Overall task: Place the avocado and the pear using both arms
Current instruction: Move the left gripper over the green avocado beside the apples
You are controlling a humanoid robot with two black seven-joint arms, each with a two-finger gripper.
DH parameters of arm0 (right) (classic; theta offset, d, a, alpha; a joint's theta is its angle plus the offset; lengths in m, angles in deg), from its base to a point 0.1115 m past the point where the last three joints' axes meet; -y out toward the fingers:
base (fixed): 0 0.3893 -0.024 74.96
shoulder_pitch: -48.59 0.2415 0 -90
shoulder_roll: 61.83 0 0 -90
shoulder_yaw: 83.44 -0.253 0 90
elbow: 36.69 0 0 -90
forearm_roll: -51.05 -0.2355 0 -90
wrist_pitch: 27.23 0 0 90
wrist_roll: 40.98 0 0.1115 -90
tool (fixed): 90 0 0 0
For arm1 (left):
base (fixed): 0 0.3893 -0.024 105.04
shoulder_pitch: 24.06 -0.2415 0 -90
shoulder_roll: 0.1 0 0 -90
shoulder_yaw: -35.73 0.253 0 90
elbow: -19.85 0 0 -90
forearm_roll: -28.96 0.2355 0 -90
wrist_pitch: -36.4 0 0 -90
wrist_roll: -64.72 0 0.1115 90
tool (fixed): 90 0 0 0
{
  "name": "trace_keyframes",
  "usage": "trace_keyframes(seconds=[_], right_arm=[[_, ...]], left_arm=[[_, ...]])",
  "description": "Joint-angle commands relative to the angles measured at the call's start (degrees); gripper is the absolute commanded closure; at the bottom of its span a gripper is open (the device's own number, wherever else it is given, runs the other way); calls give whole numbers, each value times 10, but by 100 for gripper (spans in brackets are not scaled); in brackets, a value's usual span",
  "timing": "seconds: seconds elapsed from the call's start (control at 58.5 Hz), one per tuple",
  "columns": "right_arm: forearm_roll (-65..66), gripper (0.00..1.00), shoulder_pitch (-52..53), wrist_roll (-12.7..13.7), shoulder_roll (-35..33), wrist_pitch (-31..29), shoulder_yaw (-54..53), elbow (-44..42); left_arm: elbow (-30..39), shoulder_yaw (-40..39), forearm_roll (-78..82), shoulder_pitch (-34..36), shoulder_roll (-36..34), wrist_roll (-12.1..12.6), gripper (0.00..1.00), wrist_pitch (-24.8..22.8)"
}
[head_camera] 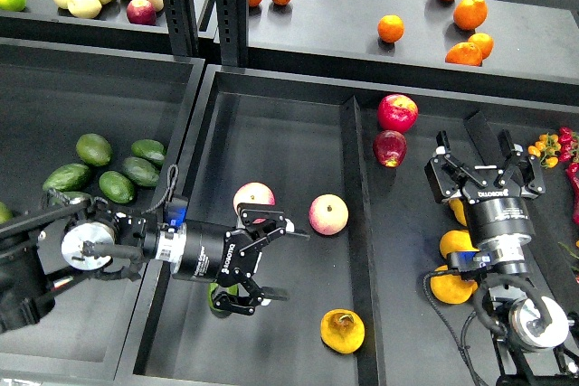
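The left claw (271,261), fingers spread, hangs over the glossy green oval avocado (220,298) near the middle bin's front-left corner; the bruised yellow-orange pear (343,331) lies by the front edge. The right claw (486,162) is spread, empty. A nudge could roll the avocado.

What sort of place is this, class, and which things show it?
Likely a mock grocery produce stand: black bins sorting fruit by kind, with avocados in one, oranges on a shelf, and apples beside a bruised pear.
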State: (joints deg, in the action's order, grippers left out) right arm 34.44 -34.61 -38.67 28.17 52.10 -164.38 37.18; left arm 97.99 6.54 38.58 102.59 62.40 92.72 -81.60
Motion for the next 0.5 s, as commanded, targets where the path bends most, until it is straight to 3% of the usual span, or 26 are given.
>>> trace_keyframes(seconds=[0.0,0.188,0.273,0.478], right_arm=[[0,0,3,1,0,0,-1,-1],[0,0,36,0,0,7,-4,-11],[0,0,80,1,0,49,-23,-23],[0,0,132,0,0,74,-34,-39]], left_arm=[[-1,99,0,102,-23,0,1,0],[-19,248,12,215,-15,0,1,0],[-33,340,29,274,22,0,1,0],[-49,435,31,320,67,0,1,6]])
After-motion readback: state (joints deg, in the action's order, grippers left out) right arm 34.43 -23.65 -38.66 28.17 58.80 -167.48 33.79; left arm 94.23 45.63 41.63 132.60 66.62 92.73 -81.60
